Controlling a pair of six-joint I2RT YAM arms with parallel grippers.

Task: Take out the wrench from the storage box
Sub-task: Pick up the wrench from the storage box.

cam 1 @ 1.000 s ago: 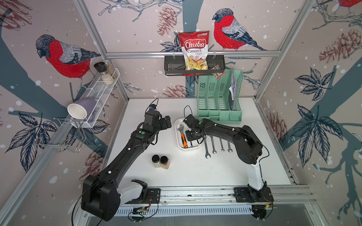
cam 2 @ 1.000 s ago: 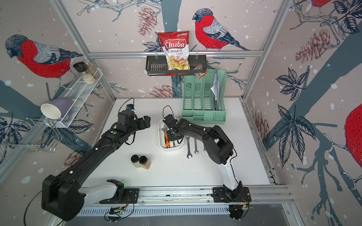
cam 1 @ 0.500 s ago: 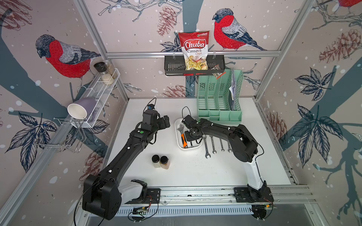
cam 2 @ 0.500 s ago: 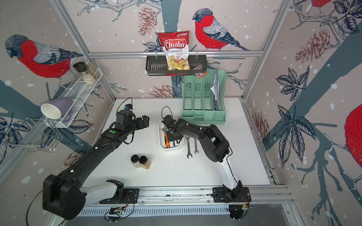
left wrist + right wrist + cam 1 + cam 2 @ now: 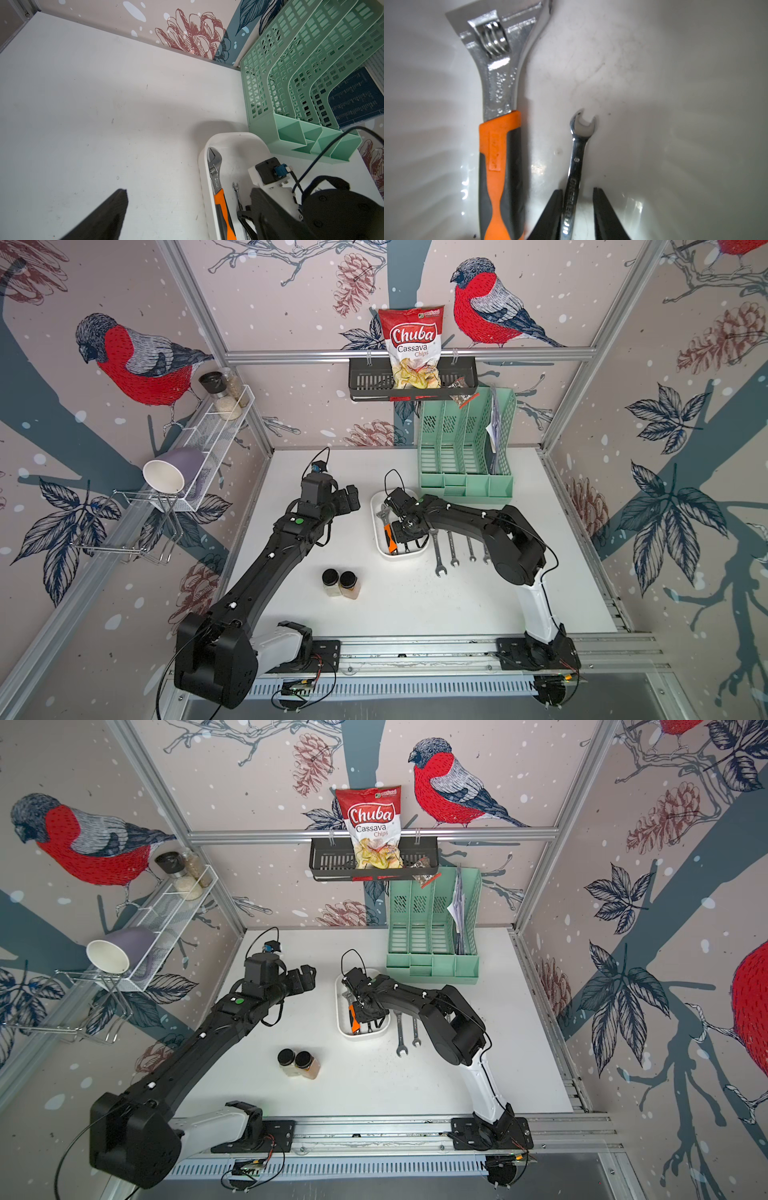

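The white storage box lies mid-table. Inside it are an adjustable wrench with an orange handle and a small silver combination wrench. My right gripper reaches down into the box, open, straddling the small wrench's shank. One finger touches the shank, while the other finger stands a small gap off it. My left gripper hovers wide open and empty just left of the box.
Several silver wrenches lie side by side on the table right of the box. A mint-green organizer stands just behind it. Two spice jars stand toward the front. A black basket with a chips bag hangs on the back wall.
The right gripper's jaws have narrowed around the small wrench inside the box. The left arm has drifted slightly to the left.
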